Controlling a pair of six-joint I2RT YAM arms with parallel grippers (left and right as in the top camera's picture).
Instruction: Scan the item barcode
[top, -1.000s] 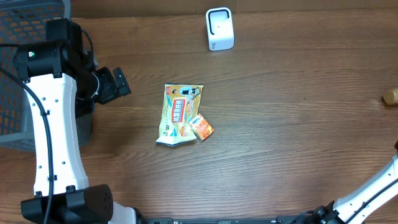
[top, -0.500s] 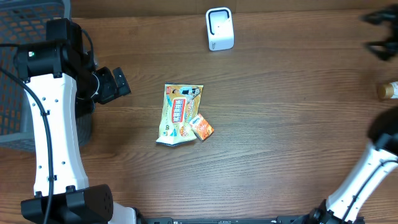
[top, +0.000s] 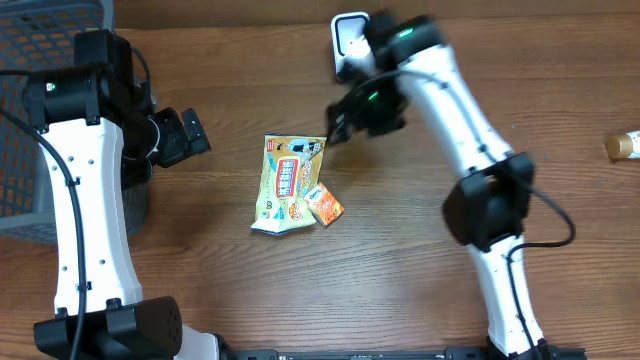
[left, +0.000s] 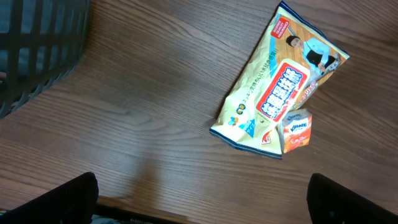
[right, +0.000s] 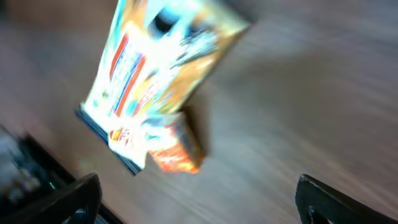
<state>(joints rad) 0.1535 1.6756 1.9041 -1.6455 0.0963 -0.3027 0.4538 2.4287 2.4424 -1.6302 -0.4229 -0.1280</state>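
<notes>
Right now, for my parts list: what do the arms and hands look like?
Left arm and right arm: white links, black joints, a green light on the right one. A black cable runs along the left arm. The left hand and right hand are black.

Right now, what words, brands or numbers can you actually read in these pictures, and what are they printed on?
Snack bag: white characters on a red panel, too blurred to read.
Small orange box: blue logo, too small to read.
No text readable elsewhere.
</notes>
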